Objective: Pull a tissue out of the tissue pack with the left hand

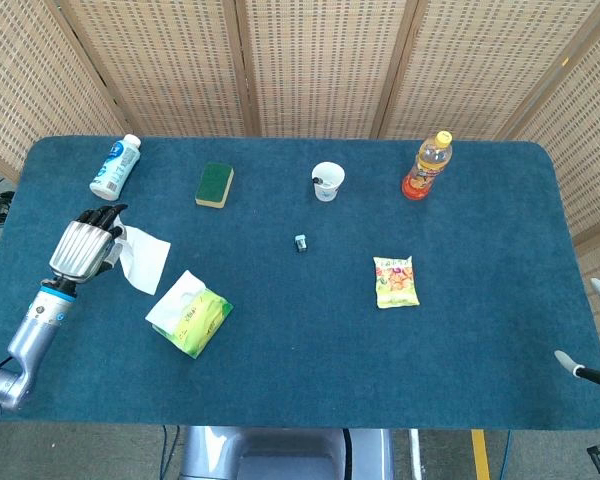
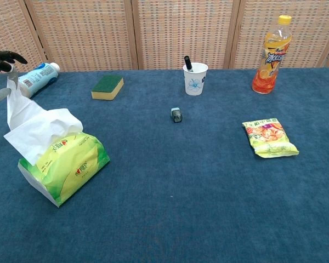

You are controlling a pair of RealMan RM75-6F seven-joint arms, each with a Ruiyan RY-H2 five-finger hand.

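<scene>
The green and yellow tissue pack lies at the front left of the blue table, and a fresh white tissue sticks out of its top. To the left of the pack, my left hand pinches a loose white tissue. That tissue is free of the pack and hangs down from the fingers. In the chest view only the fingertips show, at the left edge. My right hand shows only as pale fingers at the far right edge, apart, with nothing in them.
Along the back stand a white bottle lying down, a green sponge, a white cup with a dark stick in it, and an orange drink bottle. A small clip and a snack packet lie mid-table.
</scene>
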